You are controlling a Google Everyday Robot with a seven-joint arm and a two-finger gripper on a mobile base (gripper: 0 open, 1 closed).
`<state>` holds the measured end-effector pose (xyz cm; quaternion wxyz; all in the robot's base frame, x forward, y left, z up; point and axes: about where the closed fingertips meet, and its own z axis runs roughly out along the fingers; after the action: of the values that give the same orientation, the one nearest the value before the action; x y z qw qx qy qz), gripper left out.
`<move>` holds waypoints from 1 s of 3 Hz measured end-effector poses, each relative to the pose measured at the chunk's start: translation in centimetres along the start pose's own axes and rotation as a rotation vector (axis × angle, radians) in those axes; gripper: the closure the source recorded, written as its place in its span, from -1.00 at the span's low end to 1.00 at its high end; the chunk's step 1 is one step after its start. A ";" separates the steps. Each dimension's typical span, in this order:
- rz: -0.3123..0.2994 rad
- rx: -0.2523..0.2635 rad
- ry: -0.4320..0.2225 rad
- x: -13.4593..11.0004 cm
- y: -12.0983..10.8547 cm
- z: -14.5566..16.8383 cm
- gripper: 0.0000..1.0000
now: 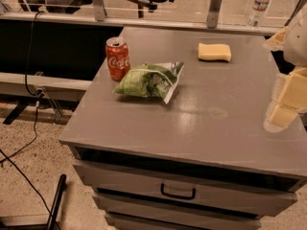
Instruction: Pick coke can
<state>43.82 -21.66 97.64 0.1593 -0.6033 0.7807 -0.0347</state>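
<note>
Standing upright in the upper left, the coke can (117,58) sits just beside the green chip bag (148,81) on the grey cabinet top (201,114). We see our gripper (288,99) at the right edge, well apart; it is fully open.

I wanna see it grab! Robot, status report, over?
Tool at right table edge. Coke can upright, far left, untouched. Green chip bag close beside it.

Grey cabinet top (216,114): coke can (117,59), green chip bag (147,82), yellow sponge (214,51); hand (287,102) above right edge
</note>
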 end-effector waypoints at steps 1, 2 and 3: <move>0.000 0.000 0.000 0.0 0.0 0.0 -1.00; -0.020 0.006 -0.085 -2.5 -2.4 0.9 -1.00; -0.069 0.003 -0.267 -9.7 -7.2 2.8 -1.00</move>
<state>53.47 -13.98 98.80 0.2616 -0.6287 0.7312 0.0394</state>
